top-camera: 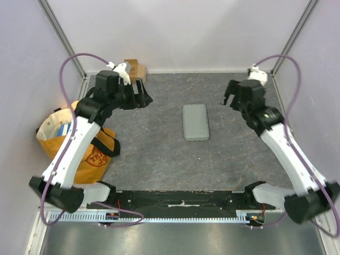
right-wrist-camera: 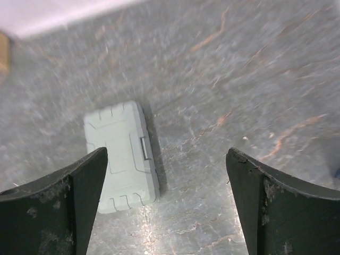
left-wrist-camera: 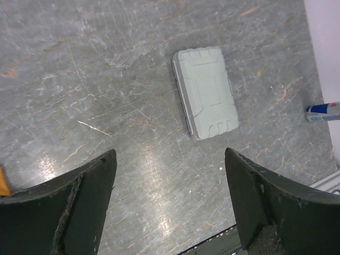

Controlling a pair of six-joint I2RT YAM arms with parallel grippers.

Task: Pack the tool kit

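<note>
The right wrist view was smeared with blur, so the fine detail of the flat grey plastic rectangular case with rounded corners (right-wrist-camera: 122, 155) was hard to read there; its lid was down, and its inside was hidden in all three views. A small brown cardboard box (top-camera: 135, 68) at the far left corner was half covered by the left arm, which also crossed a yellow-orange bag (top-camera: 79, 146) standing on the tabletop at its left edge. At the right border of the left wrist view a small blue-and-white object (left-wrist-camera: 323, 111) was cut off and could not be identified. The tabletop (top-camera: 159, 154) was dark grey and mottled with pale and rusty veins, enclosed by plain pale walls and slanting metal posts. There were one case, one box, one bag and two arms. The case lay flat near the middle of the tabletop, between the left end effector (top-camera: 141, 96) and the right end effector (top-camera: 229, 97), well apart from both. Each end effector had its fingers spread wide and held nothing.
</note>
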